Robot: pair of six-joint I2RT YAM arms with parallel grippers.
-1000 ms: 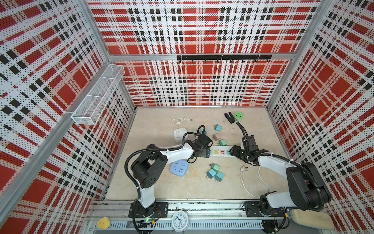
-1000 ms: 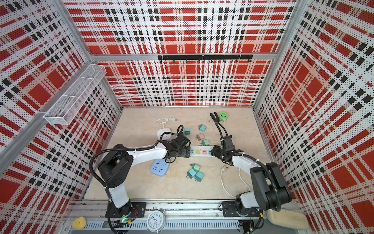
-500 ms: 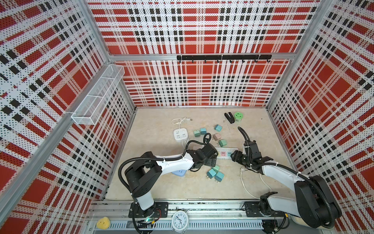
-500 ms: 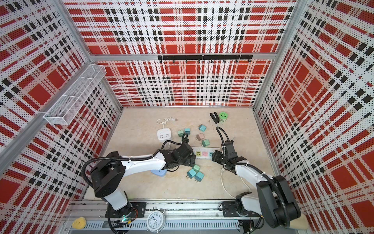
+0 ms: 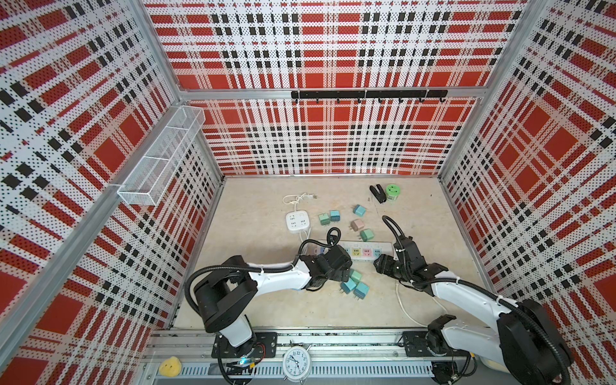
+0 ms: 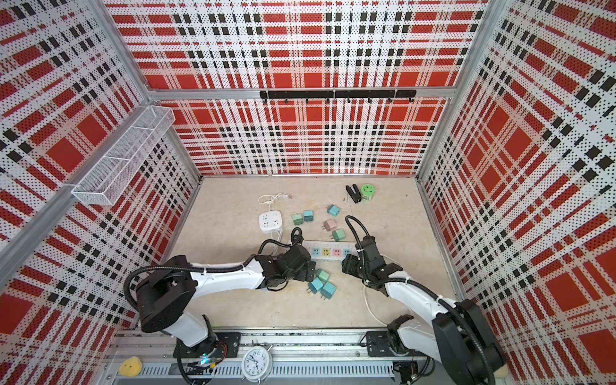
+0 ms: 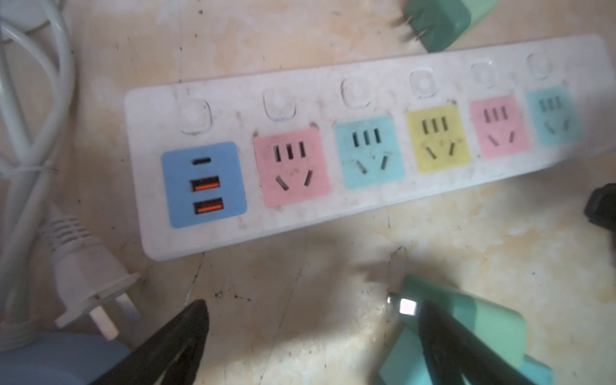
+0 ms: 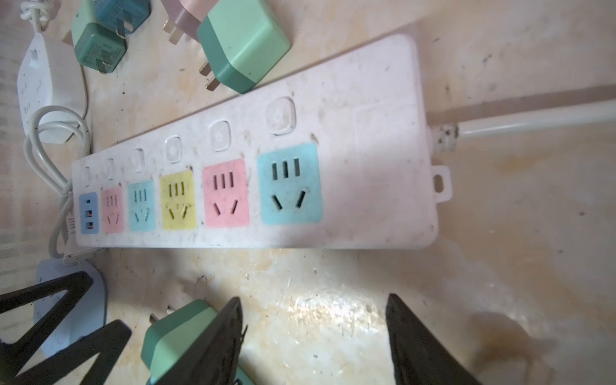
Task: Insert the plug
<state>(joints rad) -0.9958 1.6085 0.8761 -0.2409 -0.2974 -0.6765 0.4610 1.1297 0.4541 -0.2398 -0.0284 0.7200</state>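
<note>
the white power strip (image 5: 365,250) lies left to right across the middle of the table (image 5: 283,310), coloured sockets facing up. its cord (image 8: 533,121) leaves the right end and curls toward the near edge.

the left gripper (image 7: 310,333) hangs low just near of the strip's left half. it is spread as wide as it goes, with only bare table between its fingers (image 7: 186,333). the mint green plug (image 7: 473,320) lies on its side on the table just near of the strip, prongs toward it, not in any socket. in the left wrist view one finger covers part of it, and i cannot tell whether they touch. two more plugs, teal (image 5: 348,286) and blue (image 5: 361,291), crowd it on the near side.

the right gripper (image 8: 316,330) sits just near of the strip's right end, fingers well parted, holding nothing.

a white three-pin plug (image 7: 90,283) on its cord lies off the strip's left end. it is beside a pale blue socket block (image 7: 50,360) under the left arm. far of the strip lie five loose plugs. the closest is a green one (image 8: 243,46) almost touching the strip's far edge, then a pink one (image 5: 357,225). a white cube socket (image 5: 296,221) sits further left. at the far right are a black clip (image 5: 377,194) and a round green socket adapter (image 5: 393,192).
</note>
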